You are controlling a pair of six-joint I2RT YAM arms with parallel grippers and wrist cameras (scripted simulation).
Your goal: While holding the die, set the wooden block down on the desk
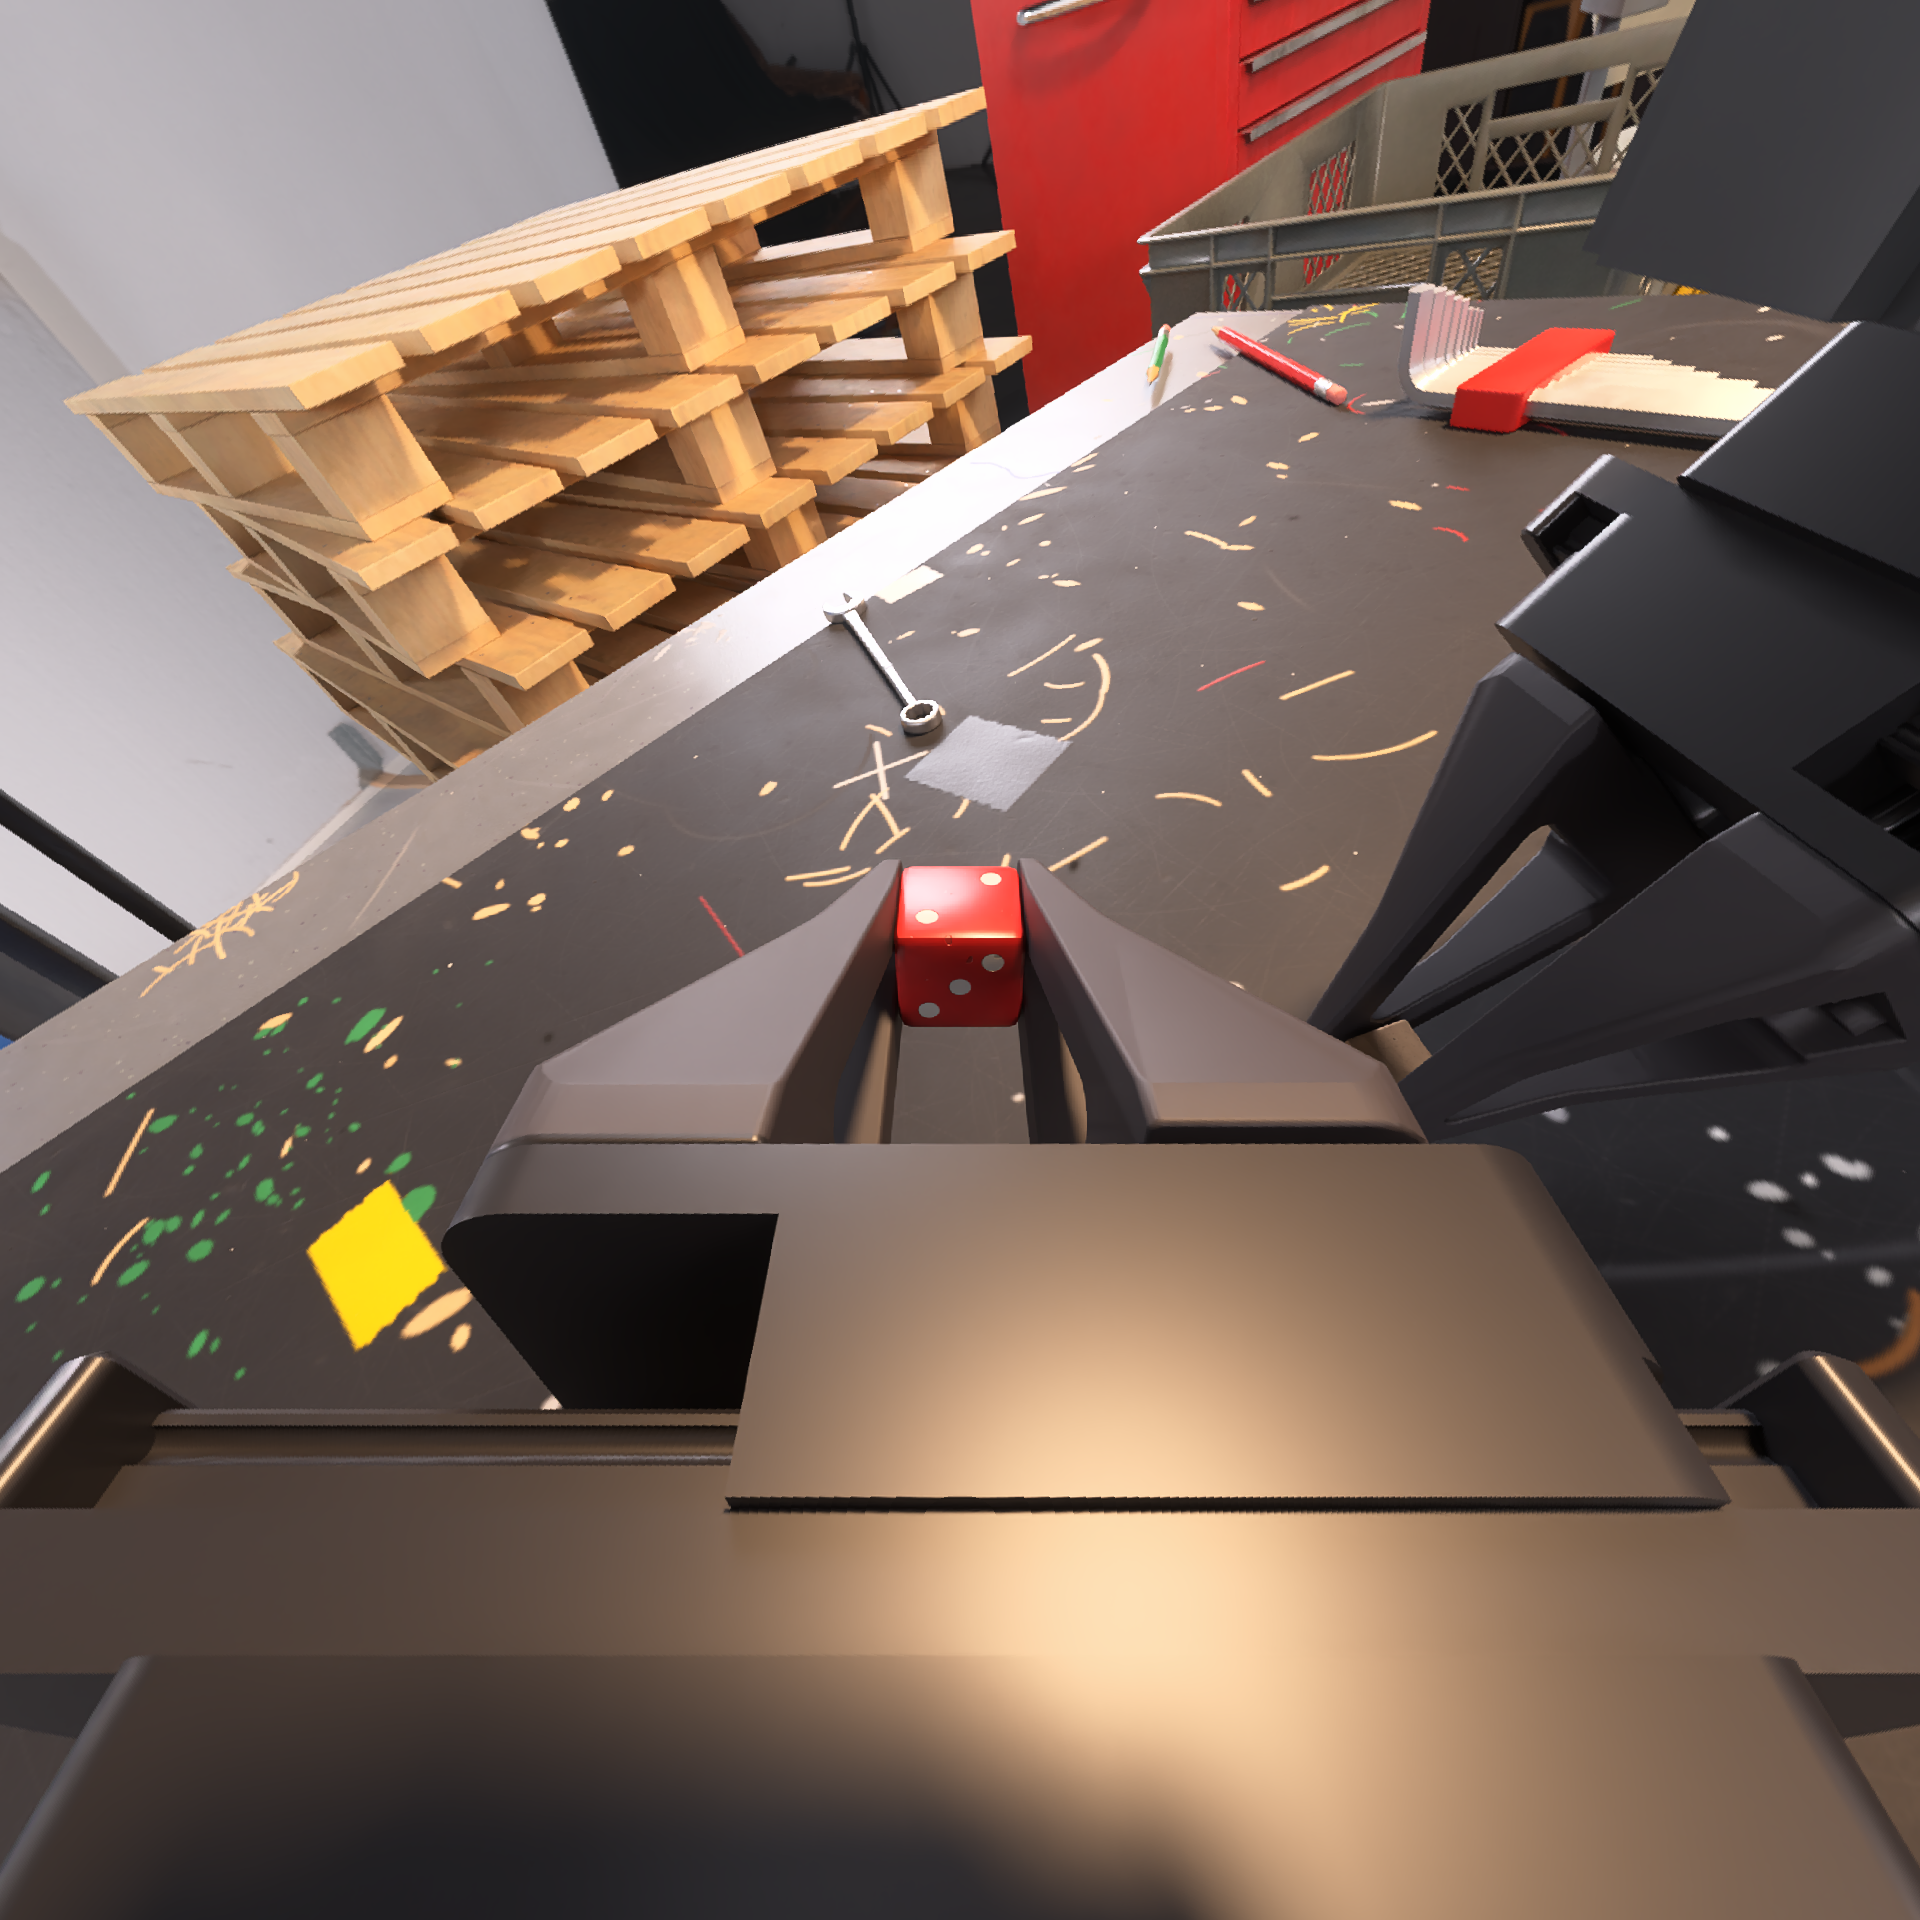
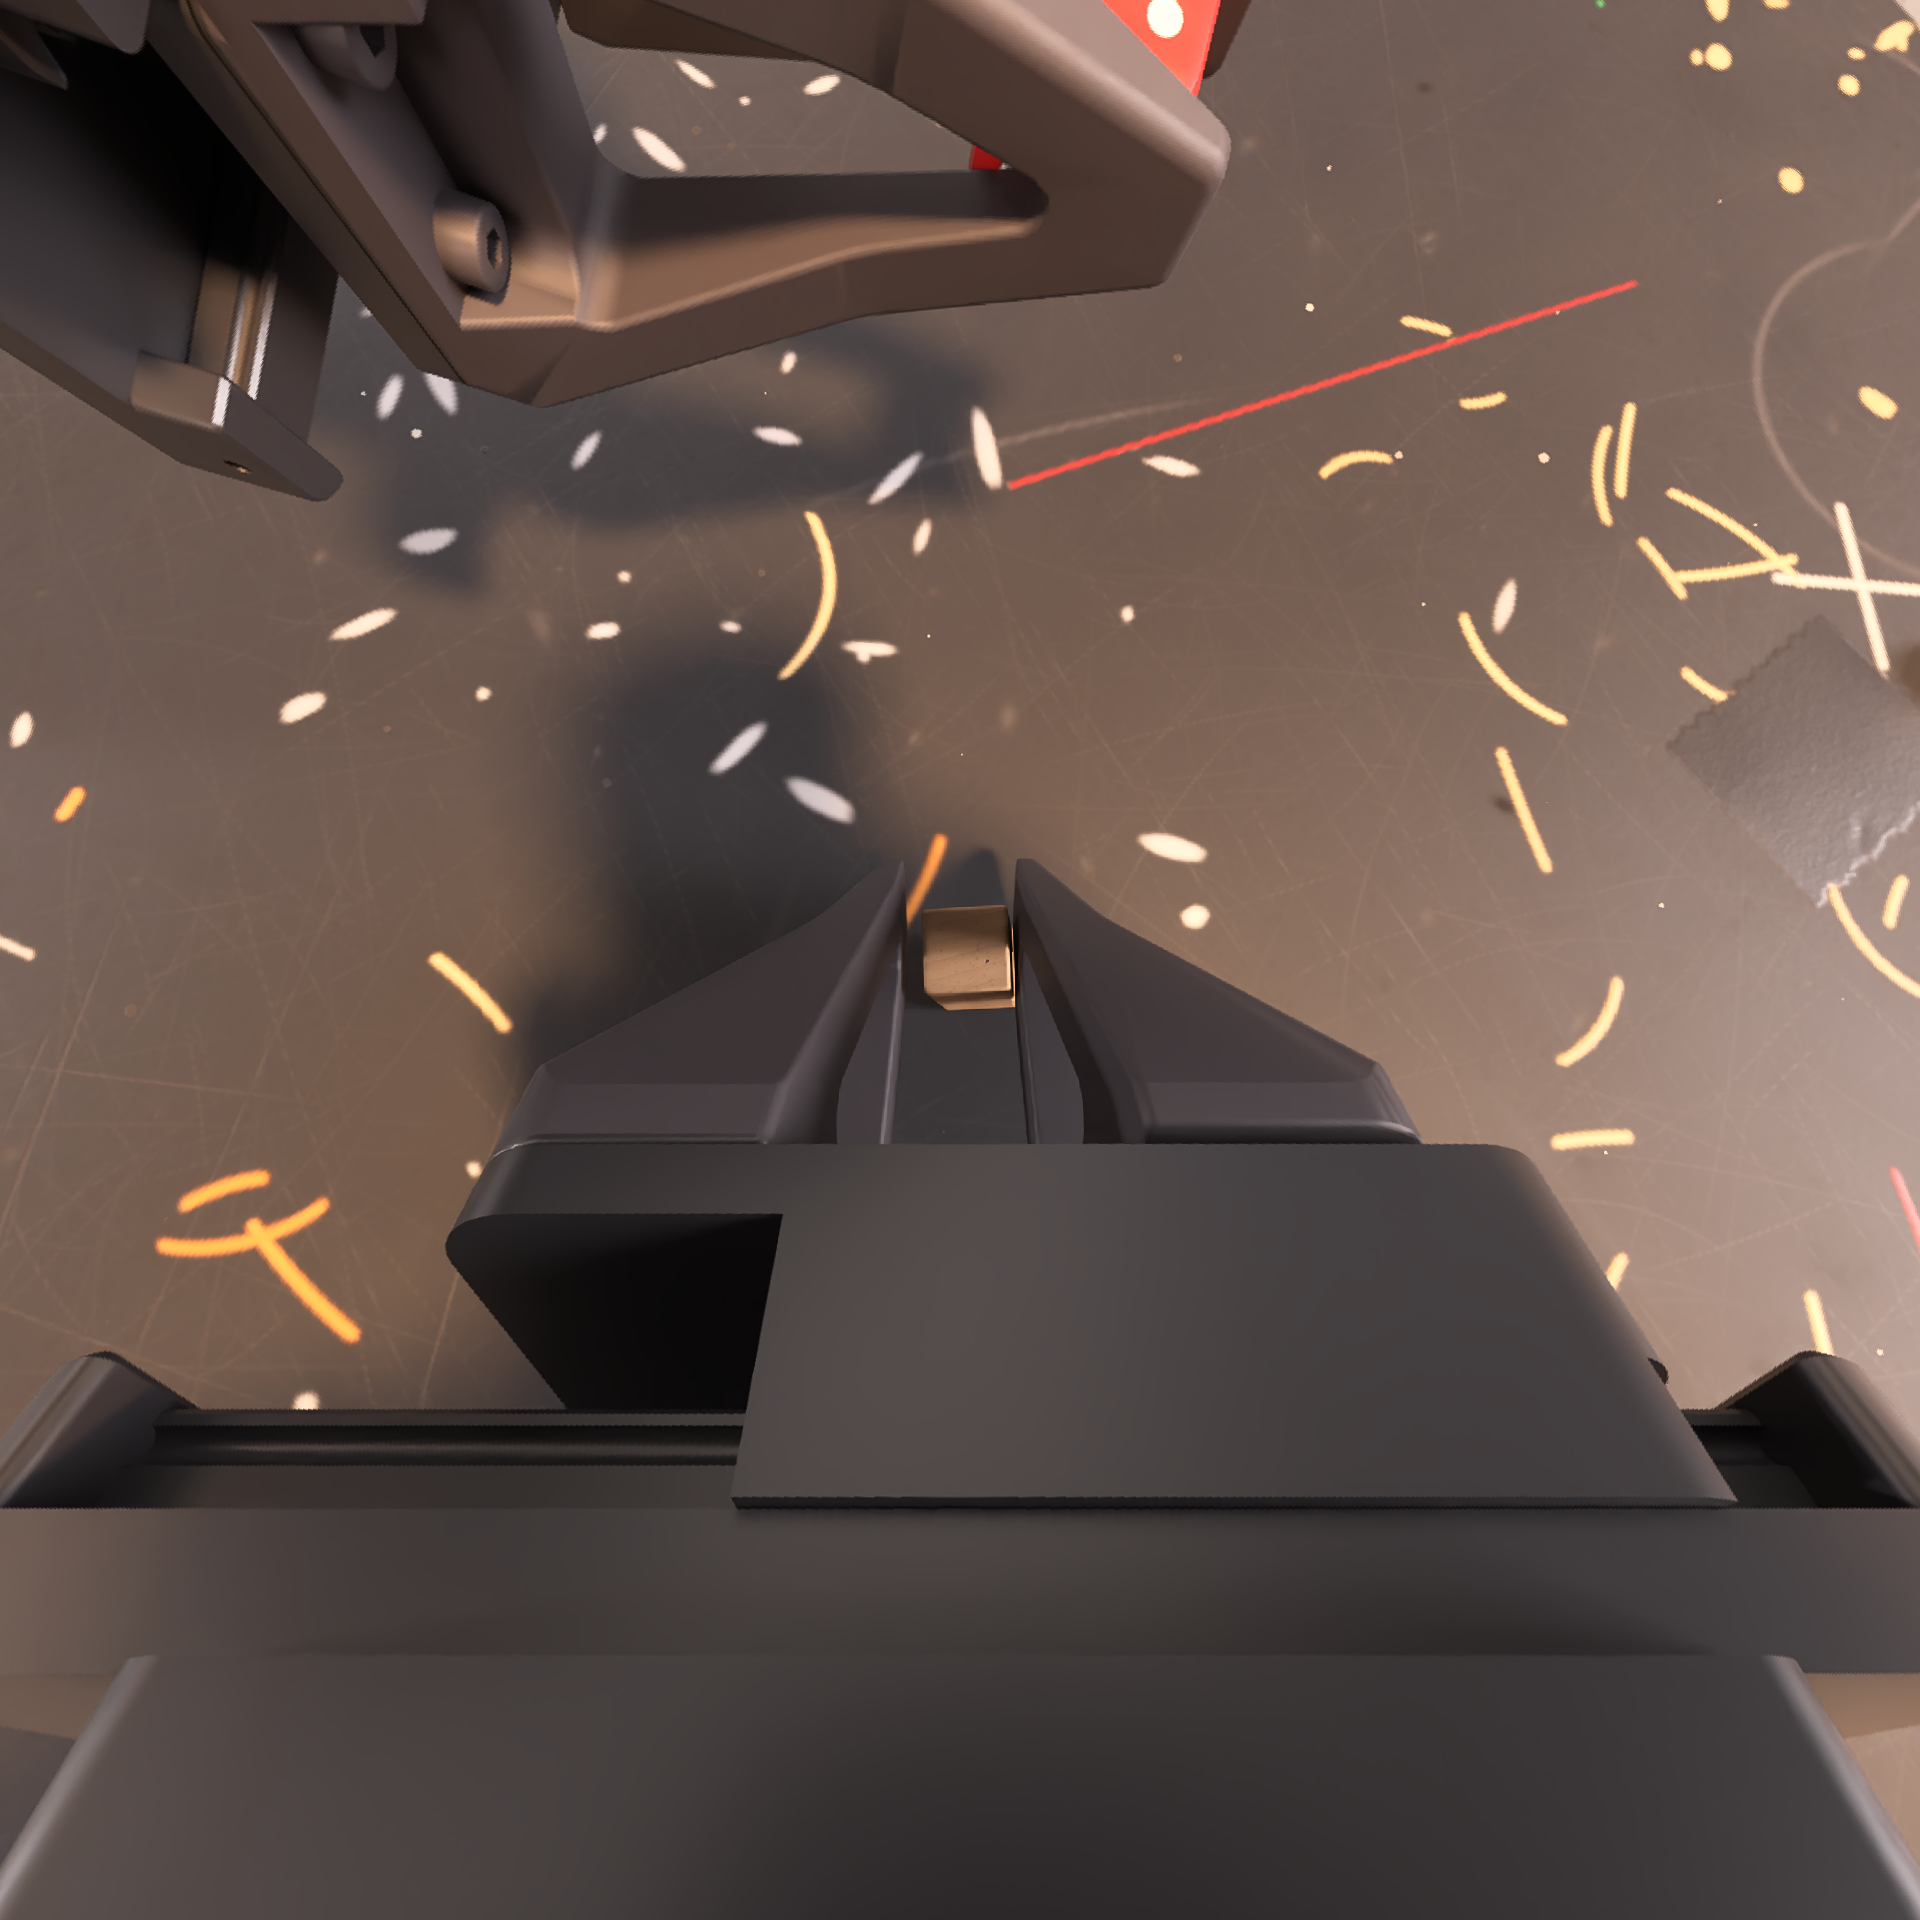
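Our right hand (image 2: 961,961) has the block (image 2: 968,956) loose between its fingertips, on the surface (image 2: 1299,831). Our left hand (image 1: 958,940) clamps the die (image 1: 958,943); beyond it lies a wrench (image 1: 885,665).

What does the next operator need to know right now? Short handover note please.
Left gripper: shut on the red die, held above the desk.
Right gripper: slightly open around the small wooden block, pointing down at the desk; the block rests on the surface.
The two grippers are close together; the left one shows at the top of the right wrist view.
Done: die gripped, block set down and let go.
Left: keep the left shut on the die.
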